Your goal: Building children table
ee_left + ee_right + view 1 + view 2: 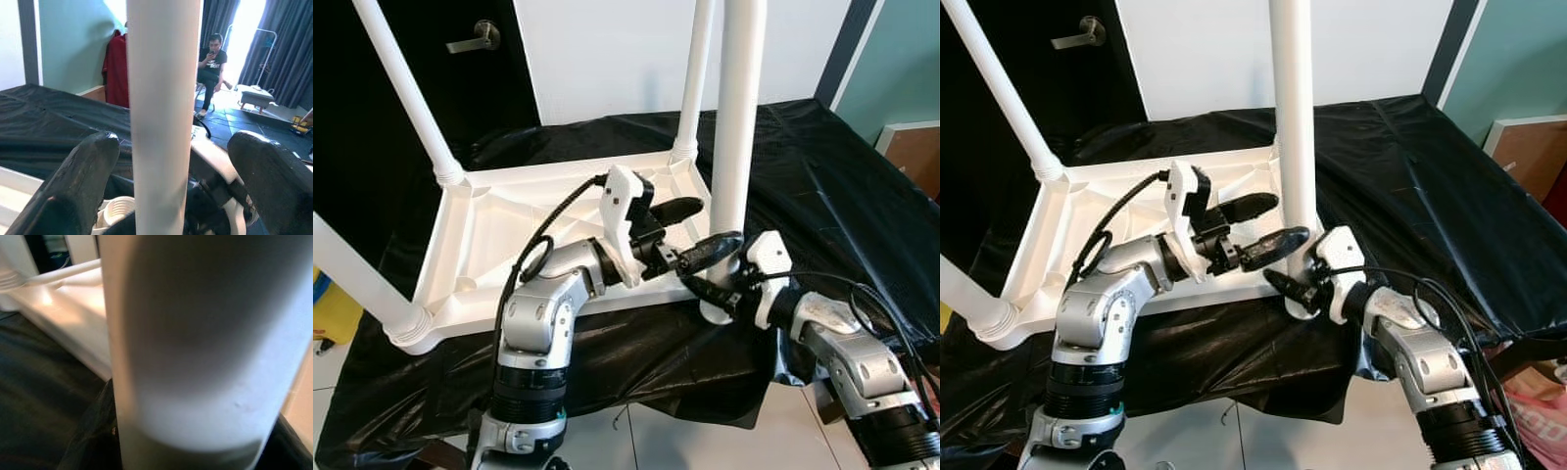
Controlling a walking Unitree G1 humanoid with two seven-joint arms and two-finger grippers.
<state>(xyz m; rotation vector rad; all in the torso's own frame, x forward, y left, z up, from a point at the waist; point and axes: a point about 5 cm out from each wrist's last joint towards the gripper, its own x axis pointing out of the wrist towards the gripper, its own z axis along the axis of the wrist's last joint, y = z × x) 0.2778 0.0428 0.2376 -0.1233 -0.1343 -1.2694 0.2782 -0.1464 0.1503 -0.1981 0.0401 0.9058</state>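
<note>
Fingers of the left gripper (693, 227) stand wide apart on either side of the white leg (736, 147), one black finger (73, 186) near each flank, neither clearly pressing it. Lower down, the right gripper (713, 291) has its fingers closed around the same leg just above its threaded foot, at the near right corner of the upturned tabletop (499, 235). To seat this leg well, I judge the lower hold should keep it plumb over its socket while the upper fingers close and turn it, avoiding cross-threading. Three other legs already stand in their corners. Underneath lies a black sheet (822, 176).
</note>
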